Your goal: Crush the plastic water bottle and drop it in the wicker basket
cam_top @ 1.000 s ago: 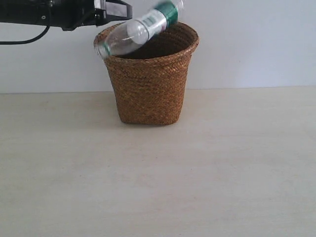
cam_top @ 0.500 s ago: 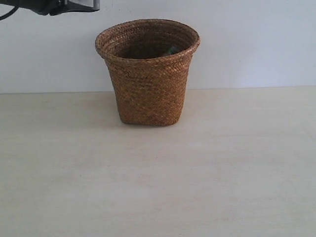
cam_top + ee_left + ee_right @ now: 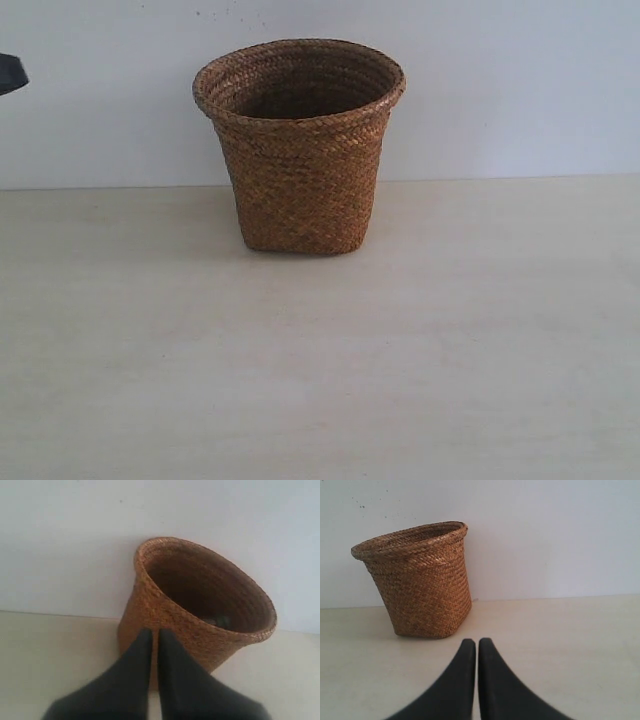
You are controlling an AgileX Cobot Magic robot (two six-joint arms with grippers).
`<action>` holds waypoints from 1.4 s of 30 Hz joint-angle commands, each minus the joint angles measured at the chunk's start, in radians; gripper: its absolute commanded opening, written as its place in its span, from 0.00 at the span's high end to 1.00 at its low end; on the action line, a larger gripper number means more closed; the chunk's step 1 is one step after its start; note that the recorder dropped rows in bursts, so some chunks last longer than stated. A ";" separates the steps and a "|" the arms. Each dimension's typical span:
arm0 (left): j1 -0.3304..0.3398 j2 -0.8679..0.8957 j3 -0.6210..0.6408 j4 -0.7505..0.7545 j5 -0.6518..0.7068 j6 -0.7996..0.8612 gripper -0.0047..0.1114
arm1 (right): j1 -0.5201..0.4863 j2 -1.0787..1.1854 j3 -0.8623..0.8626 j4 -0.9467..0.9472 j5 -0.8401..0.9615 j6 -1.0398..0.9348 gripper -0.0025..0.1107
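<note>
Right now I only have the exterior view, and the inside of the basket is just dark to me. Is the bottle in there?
Observer: The left wrist view looks down into the wicker basket. A small pale, greenish bit lies low inside, likely the plastic water bottle, though it is too dim to be sure.
Operator: Is the left gripper holding anything?
Observer: No. The left gripper is shut, with its fingers together and nothing between them.
Operator: And the right one? I can't see it at all.
Observer: The right gripper is also shut and empty. It points toward the basket, with the table showing between them.
</note>
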State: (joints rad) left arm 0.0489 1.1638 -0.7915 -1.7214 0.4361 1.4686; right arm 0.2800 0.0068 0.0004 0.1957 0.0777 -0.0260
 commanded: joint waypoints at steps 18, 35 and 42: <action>-0.002 -0.652 0.284 -0.023 0.008 -0.061 0.93 | -0.001 -0.007 0.000 -0.001 -0.006 -0.003 0.98; -0.002 -0.657 0.284 -0.023 0.008 -0.061 0.93 | -0.001 -0.007 0.000 0.006 -0.025 -0.003 0.98; -0.002 -0.669 0.323 -0.023 -0.006 -0.061 0.93 | -0.001 -0.007 0.000 0.006 -0.025 -0.003 0.98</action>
State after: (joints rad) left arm 0.0489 0.5116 -0.4882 -1.7398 0.4353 1.4149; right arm 0.2800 0.0068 0.0004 0.1999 0.0682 -0.0260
